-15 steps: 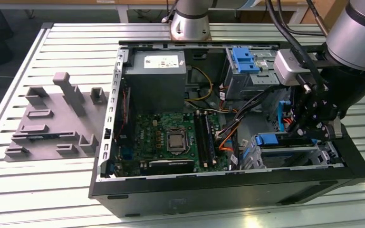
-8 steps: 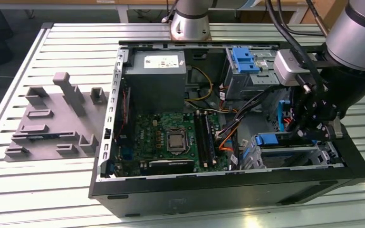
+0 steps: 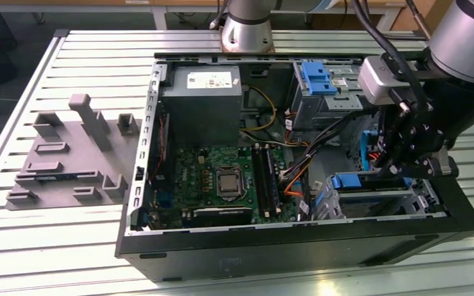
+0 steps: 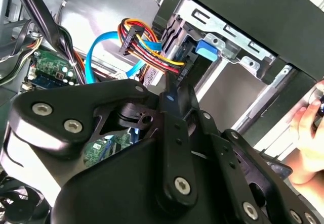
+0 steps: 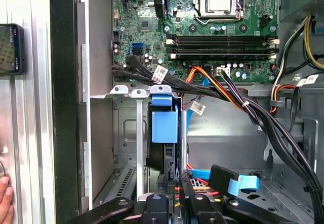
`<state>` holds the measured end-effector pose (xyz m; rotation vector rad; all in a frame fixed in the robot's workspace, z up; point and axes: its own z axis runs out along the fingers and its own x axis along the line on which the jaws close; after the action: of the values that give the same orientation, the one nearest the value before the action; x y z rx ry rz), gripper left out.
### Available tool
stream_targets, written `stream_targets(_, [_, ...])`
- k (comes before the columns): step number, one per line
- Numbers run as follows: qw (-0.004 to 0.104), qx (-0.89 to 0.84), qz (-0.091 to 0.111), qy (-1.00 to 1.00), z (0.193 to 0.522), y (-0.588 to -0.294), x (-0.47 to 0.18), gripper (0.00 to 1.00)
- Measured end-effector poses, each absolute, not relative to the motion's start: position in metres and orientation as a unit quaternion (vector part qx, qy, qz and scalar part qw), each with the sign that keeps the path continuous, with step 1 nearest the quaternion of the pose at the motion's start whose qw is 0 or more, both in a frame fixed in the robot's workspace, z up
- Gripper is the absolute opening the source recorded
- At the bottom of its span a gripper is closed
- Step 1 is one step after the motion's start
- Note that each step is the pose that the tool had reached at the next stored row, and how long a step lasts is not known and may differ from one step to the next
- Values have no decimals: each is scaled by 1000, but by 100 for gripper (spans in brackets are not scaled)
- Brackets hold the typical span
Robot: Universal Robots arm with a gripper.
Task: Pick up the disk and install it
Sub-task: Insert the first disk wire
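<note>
Standing on edge in the metal drive cage (image 5: pixel 126 133) at a front corner of the open computer case (image 3: pixel 303 246), the disk (image 5: pixel 164 125) shows a blue plastic rail and tab, its long axis running down into the bay. Black gripper (image 5: pixel 174 196) fingers sit closed on its edge, one on each side. Beside it lie a blue data cable (image 5: pixel 243 183), bundled power wires (image 5: pixel 253 113) and the green motherboard (image 3: pixel 220 179). A hand (image 4: pixel 309 133) rests outside the case.
</note>
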<state>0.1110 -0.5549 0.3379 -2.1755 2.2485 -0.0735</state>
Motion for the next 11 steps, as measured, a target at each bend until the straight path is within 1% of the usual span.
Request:
stream_targets(4, [6,-695,-23,718,339,-555,111,24])
stream_targets(5, [6,-695,-23,718,339,-555,111,22])
stream_targets(6, [6,-695,-23,718,339,-555,111,16])
stream_targets(7, [6,-695,-23,718,339,-555,111,16])
stream_targets(8, [6,-695,-23,718,339,-555,111,11])
stream_targets(11, [6,-695,-23,718,339,-555,111,11])
